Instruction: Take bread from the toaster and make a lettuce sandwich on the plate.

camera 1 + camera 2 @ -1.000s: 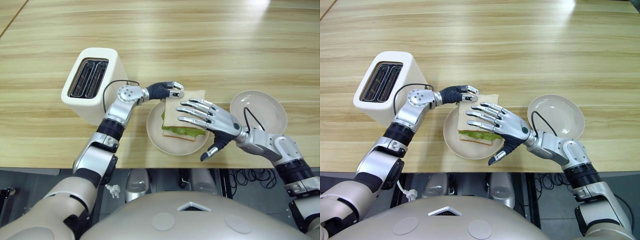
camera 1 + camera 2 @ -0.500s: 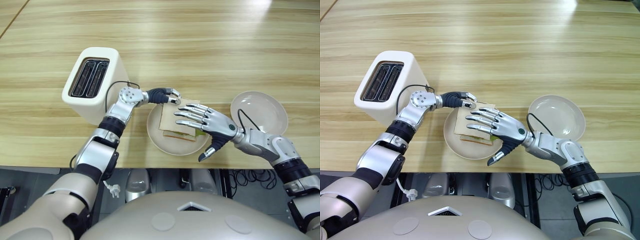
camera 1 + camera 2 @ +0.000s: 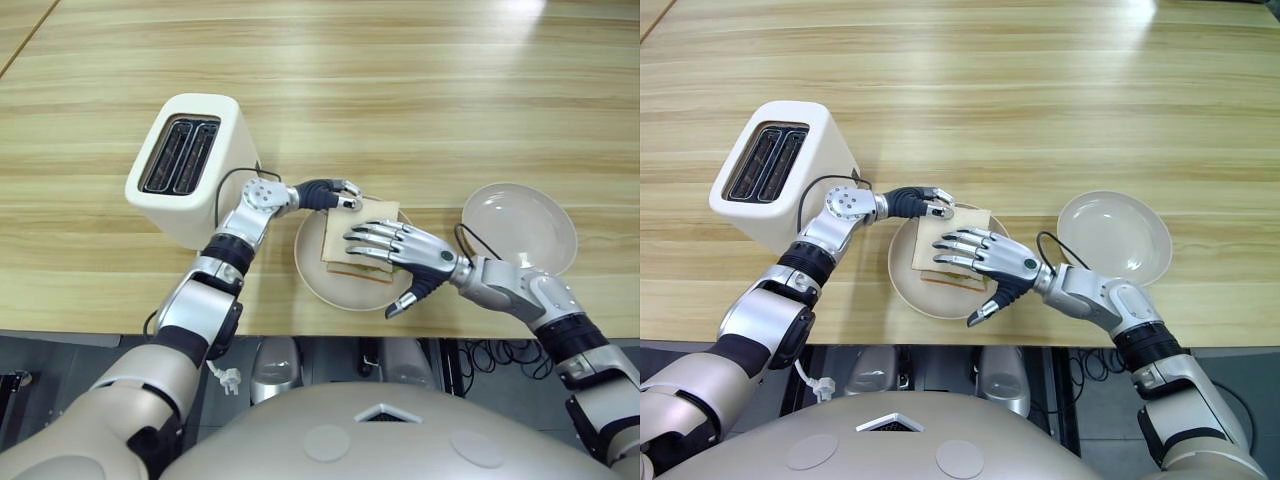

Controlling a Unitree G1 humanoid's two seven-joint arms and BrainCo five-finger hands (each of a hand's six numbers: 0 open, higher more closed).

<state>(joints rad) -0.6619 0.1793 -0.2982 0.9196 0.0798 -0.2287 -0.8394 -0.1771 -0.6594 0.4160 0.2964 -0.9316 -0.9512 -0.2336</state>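
Your right robot hand (image 3: 405, 248) lay open on the top bread slice (image 3: 345, 225); withdrawing toward 5 o'clock could have dragged it askew.

This looks like a robotics lab or test room staged as a kitchen corner, not a home kitchen. A broad light wood-grain laminate worktop (image 3: 420, 90) spans the upper and middle frame. The kitchen signs stand on it: a cream box-shaped two-slot toaster (image 3: 185, 165) at upper left, a round beige plate (image 3: 306, 268) at centre and a second round beige dish (image 3: 520, 222) at right. Below the worktop's near edge, loose black cables (image 3: 500, 352) coil at lower right and a white plug (image 3: 228, 380) shows at lower left, over a dark grey floor (image 3: 60, 365).
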